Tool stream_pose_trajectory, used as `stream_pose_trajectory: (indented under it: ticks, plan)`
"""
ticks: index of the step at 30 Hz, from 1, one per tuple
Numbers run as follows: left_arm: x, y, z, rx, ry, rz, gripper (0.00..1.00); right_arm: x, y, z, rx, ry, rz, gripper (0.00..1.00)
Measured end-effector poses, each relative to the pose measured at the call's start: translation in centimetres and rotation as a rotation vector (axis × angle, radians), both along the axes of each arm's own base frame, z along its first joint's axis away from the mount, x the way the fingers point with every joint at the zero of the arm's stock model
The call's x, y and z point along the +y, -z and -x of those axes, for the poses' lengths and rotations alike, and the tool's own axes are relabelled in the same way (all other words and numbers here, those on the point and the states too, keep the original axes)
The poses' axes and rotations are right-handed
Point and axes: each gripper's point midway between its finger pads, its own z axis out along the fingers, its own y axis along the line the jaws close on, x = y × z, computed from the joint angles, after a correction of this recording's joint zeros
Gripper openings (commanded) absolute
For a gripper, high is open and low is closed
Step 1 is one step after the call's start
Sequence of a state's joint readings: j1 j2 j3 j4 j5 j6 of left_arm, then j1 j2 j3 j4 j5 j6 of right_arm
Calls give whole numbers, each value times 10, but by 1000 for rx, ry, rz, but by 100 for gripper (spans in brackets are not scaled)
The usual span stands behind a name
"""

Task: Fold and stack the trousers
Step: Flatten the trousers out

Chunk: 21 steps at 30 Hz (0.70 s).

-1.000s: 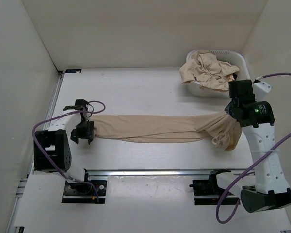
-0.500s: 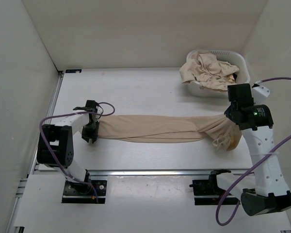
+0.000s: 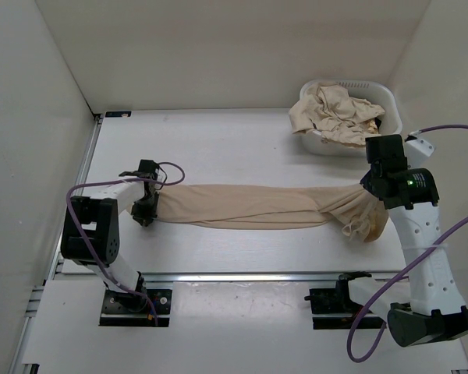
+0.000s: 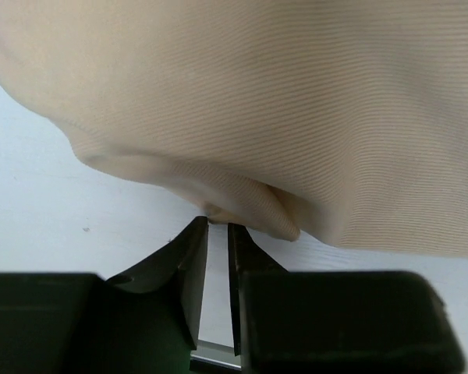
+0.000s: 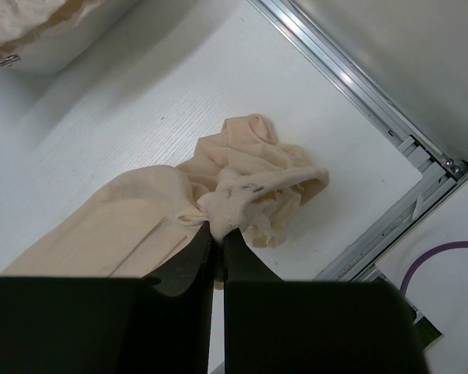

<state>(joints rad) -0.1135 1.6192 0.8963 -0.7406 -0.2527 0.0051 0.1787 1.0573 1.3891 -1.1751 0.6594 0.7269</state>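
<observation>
One pair of beige trousers (image 3: 249, 206) lies stretched left to right across the white table. My right gripper (image 3: 368, 185) is shut on the bunched waist end (image 5: 246, 195), with loose cloth drooping beside it. My left gripper (image 3: 146, 209) sits at the leg end. In the left wrist view its jaws (image 4: 217, 226) stand almost together with a thin slit between them. The folded hem (image 4: 242, 210) lies right at the tips, and I cannot make out whether it is pinched. More trousers (image 3: 331, 113) are heaped in the basket.
The white laundry basket (image 3: 386, 101) stands at the back right, just behind my right arm. An aluminium rail (image 3: 242, 274) runs along the near edge and shows in the right wrist view as the rail (image 5: 359, 86). White walls close in the left, back and right.
My left gripper has slid right onto the leg end and its jaws have narrowed from wide apart to a slit. The right gripper has shifted slightly and keeps its hold on the waist.
</observation>
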Motion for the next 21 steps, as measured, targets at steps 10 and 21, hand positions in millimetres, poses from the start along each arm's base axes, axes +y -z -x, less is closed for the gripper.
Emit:
stream_pose_trajectory:
  ticks: [10,21]
  plan:
    - [-12,-5,-6,-40,7,68,35,0,4,1,9,0,2,0]
    - [0,0,-11,-30,-5,-4,14,0,4,1,10,0,2,0]
